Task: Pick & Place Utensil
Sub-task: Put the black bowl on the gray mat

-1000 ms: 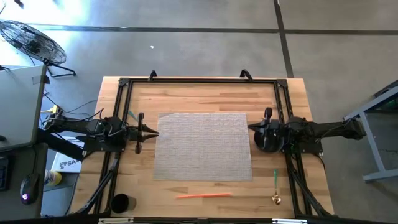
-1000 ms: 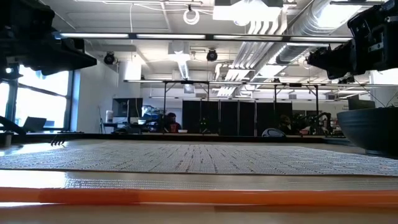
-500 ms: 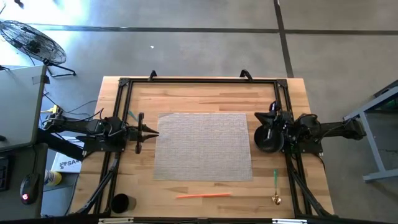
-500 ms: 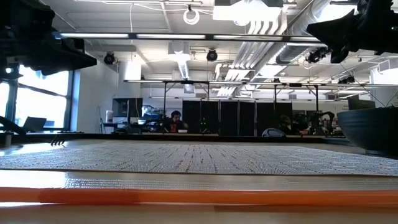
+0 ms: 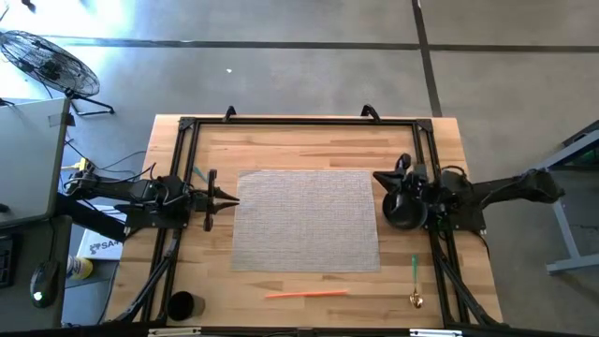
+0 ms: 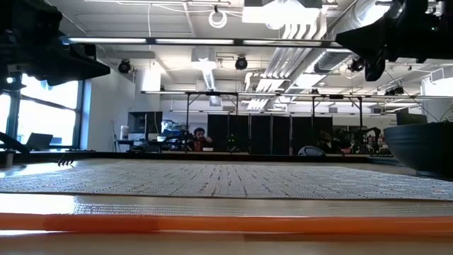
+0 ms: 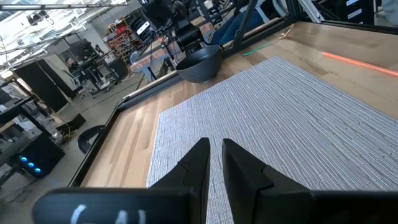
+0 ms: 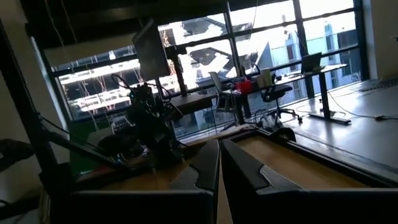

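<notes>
High view: woven mat (image 5: 306,218) central on wooden surface (image 5: 281,150). Spoon (image 5: 414,281), green handle and gold bowl, lying off the mat's near right corner, beside the rail. Orange stick (image 5: 307,293), maybe straw or chopstick, just off the mat's near edge. Dark bowl (image 5: 401,210) just off the mat's right edge. Dark cup (image 5: 181,305) well off the mat's near left corner. Left gripper (image 5: 225,197) parked at the mat's left edge, jaws nearly closed, empty. Right gripper (image 5: 386,178) above the bowl by the mat's right edge, holding nothing.

Handling guess: spoon light, stiff, probably slick; lies flat, so pinch across the green handle mid-length, not the rounded bowl end. Orange stick very light, thin, likely to roll.

Low view: orange stick (image 6: 212,224) a blurred band across the foreground in front of the mat (image 6: 226,180). Bowl (image 6: 421,149) cut off at the edge. Spoon not visible. Arms only dark shapes overhead.

Left wrist view: jaws narrow, slim gap, over the mat (image 7: 280,124); bowl (image 7: 200,63) beyond the mat's far side, orange stick (image 7: 360,62) and green handle (image 7: 258,48) faint.

Right wrist view: jaws nearly shut, aimed at the room; mat, spoon, bowl all out of sight.
</notes>
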